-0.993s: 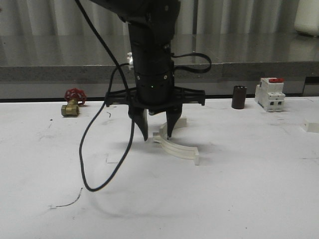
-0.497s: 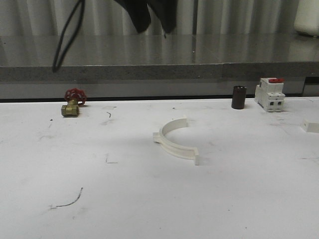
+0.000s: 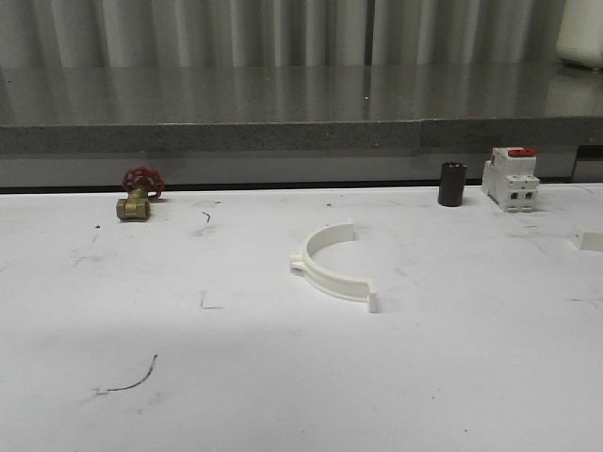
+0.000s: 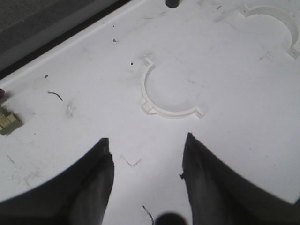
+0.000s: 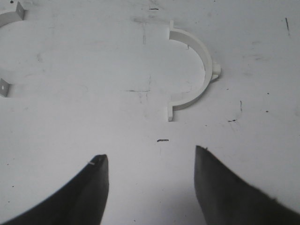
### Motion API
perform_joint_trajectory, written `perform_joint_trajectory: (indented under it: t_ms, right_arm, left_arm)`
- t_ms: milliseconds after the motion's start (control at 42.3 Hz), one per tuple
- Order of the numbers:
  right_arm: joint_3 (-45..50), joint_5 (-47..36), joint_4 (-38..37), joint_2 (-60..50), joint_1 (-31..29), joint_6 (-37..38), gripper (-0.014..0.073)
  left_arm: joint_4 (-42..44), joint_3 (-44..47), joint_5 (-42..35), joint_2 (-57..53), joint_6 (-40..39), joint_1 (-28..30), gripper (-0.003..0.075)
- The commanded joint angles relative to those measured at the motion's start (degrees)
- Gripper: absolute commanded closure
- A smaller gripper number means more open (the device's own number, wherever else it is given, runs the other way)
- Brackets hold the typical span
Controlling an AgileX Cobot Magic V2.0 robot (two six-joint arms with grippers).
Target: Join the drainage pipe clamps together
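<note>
One white half-ring drainage pipe clamp lies flat near the middle of the table, its open side facing right and back. In the left wrist view this clamp lies a little beyond my left gripper, which hangs open and empty above the bare table. A second clamp lies farther off at that view's edge. My right gripper is also open and empty, with a clamp lying beyond its fingertips and another clamp cut off at the view's corner.
A brass valve with a red handwheel stands at the back left. A dark cylinder and a white red-topped breaker stand at the back right. A small white piece shows at the table's right edge. A raised grey ledge runs behind.
A black arm that stood over the middle clamp with open fingers has lifted up and left the front view. The clamp stays on the table.
</note>
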Motion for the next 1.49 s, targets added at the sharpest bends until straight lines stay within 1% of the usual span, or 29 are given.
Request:
perform_joint_trajectory:
  t_ms: [0,213,378,520,567,757,875,1017,1111,1206,1466]
  right_arm:
    - [-1.56,-2.95,-0.90,0.01,-0.25,-0.14,0.0154]
    - [-1.56,-2.95,-0.90,0.01,-0.25,-0.14,0.0154]
    - [-1.56,-2.95,-0.90,0.01,-0.25,-0.14,0.0154]
    - [-1.56,-2.95,-0.90,0.01,-0.25,-0.14,0.0154]
    - [-1.56,-2.95,-0.90,0.01,-0.25,-0.14,0.0154]
    - [-1.56,-3.09,-0.85,0.01,-0.25,-0.14,0.0154]
    - [-1.56,-3.20,0.40,0.01,-0.25,-0.14,0.0154]
    - [-1.87,-2.32,0.00,0.01,-0.25,-0.14,0.0154]
    - [-3.70,0.50,-1.81,0.47,-0.25,-0.14,0.0154]
    - [-6.75,5.02,-3.62,2.04,-0.25,-0.14,0.0154]
    - [-17.02,17.72,-3.40,10.23,-0.25,-0.14,0.0154]
  left_arm:
    - [-1.15,4.33,-4.99,-7.13,0.03,0.06,0.0384]
    - [-1.15,15.69,-5.26,-18.03,0.03,0.06,0.0384]
    - [-1.15,22.36,-5.34,-25.62,-0.17,0.06,0.0384]
    - [-1.15,26.29,-5.34,-31.34,-3.82,0.06,0.0384]
    - [-1.15,27.72,-5.20,-33.19,-3.96,0.06,0.0384]
    - [0.13,30.91,-5.07,-38.15,-3.96,0.06,0.0384]
    - [0.35,31.27,-4.62,-38.92,-3.96,0.06,0.0384]
    - [0.35,31.27,-4.08,-38.92,-3.96,0.06,0.0384]
    - [0.35,31.27,-4.08,-38.92,-3.96,0.06,0.0384]
    - [0.35,31.27,-4.08,-38.92,-3.96,0.06,0.0384]
    - [0.35,31.27,-4.08,-38.92,-3.96,0.06,0.0384]
